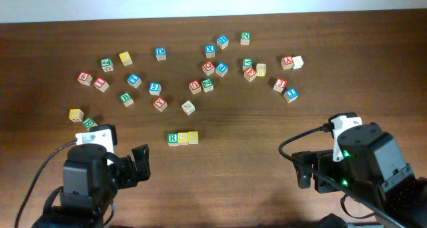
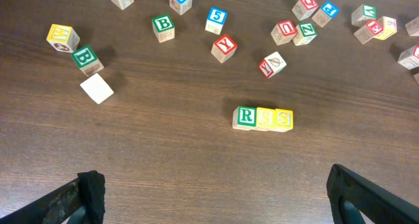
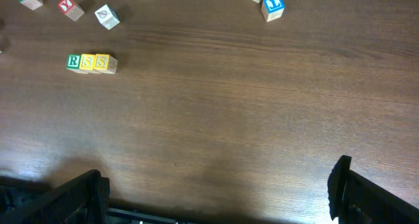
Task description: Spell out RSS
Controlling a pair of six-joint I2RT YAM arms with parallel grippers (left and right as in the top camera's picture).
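The green R cube (image 1: 173,139) and two yellow S cubes (image 1: 183,138) (image 1: 193,137) stand side by side in a touching row at the table's front middle, reading RSS. The row also shows in the left wrist view: R (image 2: 246,116), S (image 2: 266,118), S (image 2: 283,119), and in the right wrist view (image 3: 91,62) at upper left. My left gripper (image 1: 141,163) (image 2: 213,194) is open and empty, near the front left, short of the row. My right gripper (image 1: 305,169) (image 3: 219,194) is open and empty at the front right.
Several loose letter cubes lie scattered across the far half of the table. A green B cube (image 2: 84,57), a yellow cube (image 2: 62,37) and a blank-faced cube (image 2: 97,88) lie at the left. A blue J cube (image 3: 272,6) lies far right of the row.
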